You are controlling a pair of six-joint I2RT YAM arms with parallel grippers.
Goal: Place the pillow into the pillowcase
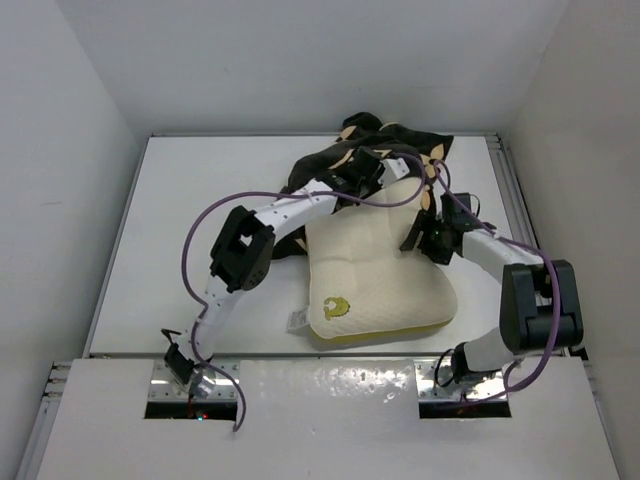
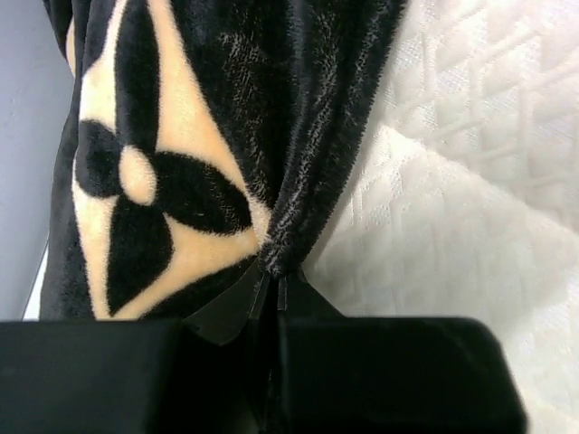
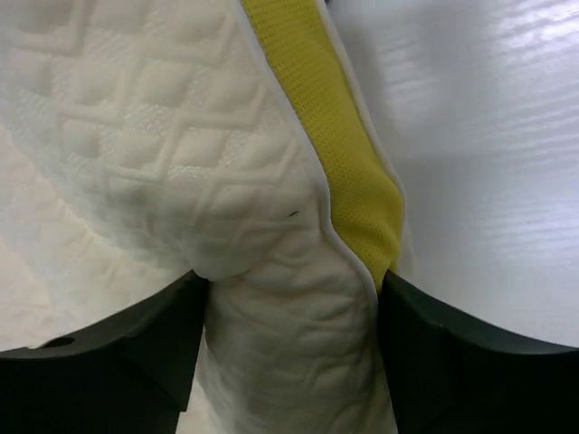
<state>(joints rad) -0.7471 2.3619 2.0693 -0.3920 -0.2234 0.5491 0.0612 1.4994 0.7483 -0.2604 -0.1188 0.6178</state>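
Observation:
The cream-white quilted pillow [image 1: 375, 275] lies mid-table, its yellow-green logo [image 1: 335, 307] at the near left corner. The black pillowcase [image 1: 385, 150] with tan flower motifs is bunched at the pillow's far end. My left gripper [image 1: 362, 172] is shut on a fold of the pillowcase edge [image 2: 285, 217], with the pillow [image 2: 452, 226] right beside it. My right gripper [image 1: 428, 232] is closing on the pillow's right edge; its fingers [image 3: 136, 362] are around the white quilting [image 3: 289, 344] and the yellow-green side band [image 3: 357, 181].
The white table [image 1: 200, 220] is walled by grey panels on three sides. A small white tag [image 1: 296, 321] sticks out of the pillow's near left edge. Purple cables loop over both arms.

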